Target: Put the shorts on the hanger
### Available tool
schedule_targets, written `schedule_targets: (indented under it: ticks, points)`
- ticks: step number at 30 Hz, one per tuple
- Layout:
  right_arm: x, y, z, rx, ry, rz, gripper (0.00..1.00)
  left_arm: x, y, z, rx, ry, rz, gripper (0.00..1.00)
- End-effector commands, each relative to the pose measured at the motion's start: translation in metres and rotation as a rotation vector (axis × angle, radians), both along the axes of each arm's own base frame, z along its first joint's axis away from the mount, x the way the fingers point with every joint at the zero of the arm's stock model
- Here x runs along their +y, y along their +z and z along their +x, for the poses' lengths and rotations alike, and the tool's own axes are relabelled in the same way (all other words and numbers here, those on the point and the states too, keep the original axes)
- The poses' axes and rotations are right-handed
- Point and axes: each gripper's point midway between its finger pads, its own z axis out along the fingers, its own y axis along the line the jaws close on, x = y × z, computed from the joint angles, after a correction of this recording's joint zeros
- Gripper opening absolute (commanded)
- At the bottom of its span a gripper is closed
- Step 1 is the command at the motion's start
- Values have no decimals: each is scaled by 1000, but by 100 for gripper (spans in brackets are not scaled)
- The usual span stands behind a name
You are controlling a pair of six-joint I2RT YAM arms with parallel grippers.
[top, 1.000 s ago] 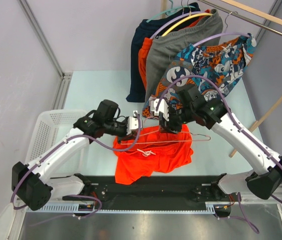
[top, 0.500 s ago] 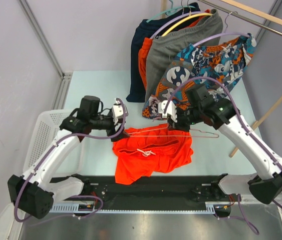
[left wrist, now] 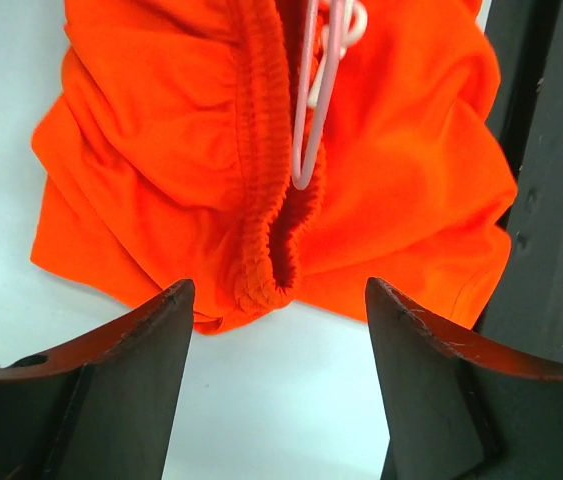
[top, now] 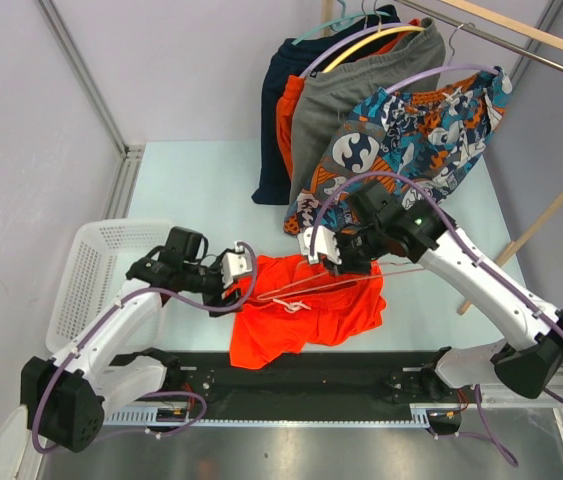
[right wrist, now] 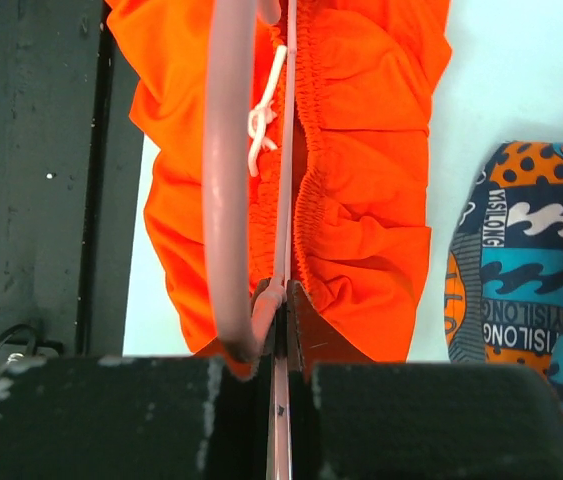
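Observation:
The orange-red shorts [top: 306, 318] lie crumpled on the table in front of the arm bases, white drawstring showing. The pale pink hanger [top: 381, 272] lies across their waistband. My right gripper [top: 323, 250] is shut on the hanger's wire [right wrist: 226, 150], well above the shorts [right wrist: 361, 200]. In the left wrist view one looped end of the hanger [left wrist: 311, 120] lies in the waistband opening of the shorts [left wrist: 161, 150]. My left gripper [left wrist: 276, 290] stands open over the shorts' left edge, with the end of the waistband just ahead of its fingers. It appears at the left [top: 236, 270] from above.
A white basket [top: 86, 270] stands at the table's left edge. Grey shorts [top: 331, 110] and patterned shorts [top: 431, 120] hang on a rail at the back, the patterned ones [right wrist: 521, 270] close behind my right gripper. A wooden pole [top: 541, 215] leans at the right.
My left gripper let go at the waistband, opened, drew back left and came down over the shorts' left edge. My right gripper shut on the hanger and shifted it slightly.

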Motion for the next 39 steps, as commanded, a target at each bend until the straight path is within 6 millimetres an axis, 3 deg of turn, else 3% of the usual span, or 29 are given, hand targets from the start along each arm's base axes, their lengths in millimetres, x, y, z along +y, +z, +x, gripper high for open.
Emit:
schedule_targets:
  ticks: [1,10,23,32,39]
  points:
    - [9,0,7,-55,34,-1,0,3,-1,8,-121,-57,21,73]
    - [9,-8,8,-78,65,-48,0,4,-23,9,-48,-70,55,69]
    - [9,-7,-10,-73,78,-79,0,-3,-25,16,-55,-68,28,69]
    - [15,-17,7,-114,29,-127,0,-3,-30,12,-46,-81,34,70]
    - [19,-21,8,-110,43,-130,0,2,-41,5,-85,-125,45,71]
